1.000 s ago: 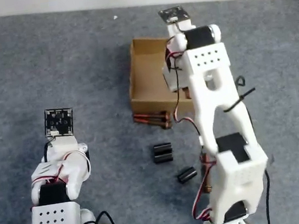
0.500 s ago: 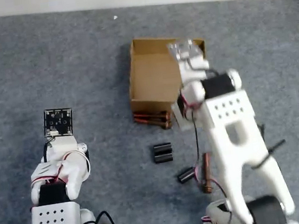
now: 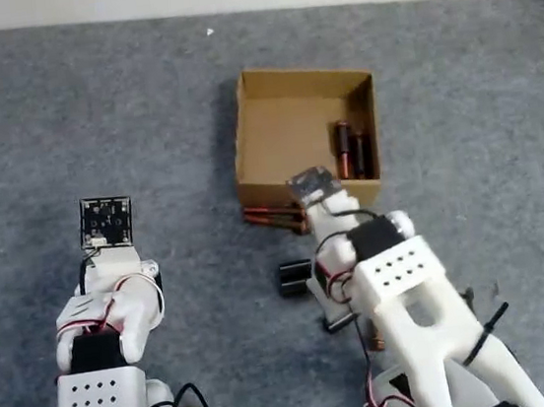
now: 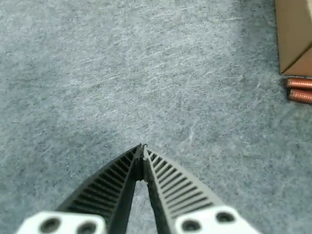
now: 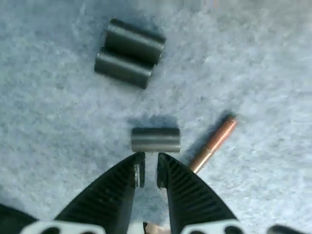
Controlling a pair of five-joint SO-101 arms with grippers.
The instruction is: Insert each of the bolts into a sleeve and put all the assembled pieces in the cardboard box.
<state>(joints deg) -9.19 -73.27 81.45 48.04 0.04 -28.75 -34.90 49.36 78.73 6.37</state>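
Just ahead of the right gripper (image 5: 148,170), whose black ribbed jaws stand slightly parted with nothing between them, a short dark grey cylindrical sleeve (image 5: 156,139) lies crosswise on the grey carpet (image 5: 273,73). Near that sleeve, off to one side of the fingertips, a slim copper-coloured bolt (image 5: 212,145) lies at a slant. Farther out from the gripper, a pair of matching dark sleeves (image 5: 129,53) lie side by side, touching each other. Seen from above, the open brown cardboard box (image 3: 287,127) sits beyond the right arm's wrist, and two assembled copper-and-black pieces (image 3: 353,149) lie inside it, along the wall farthest from the other arm. Two loose copper bolts (image 3: 274,216) rest together on the carpet against the outside of the box wall that faces the arms, between the box and the paired sleeves. Well apart from all of this, the left gripper (image 4: 142,151) hangs over bare carpet with its ribbed jaws pressed together at the tips, pinching nothing; the box corner and the bolt ends lie ahead of it and off toward the right arm.
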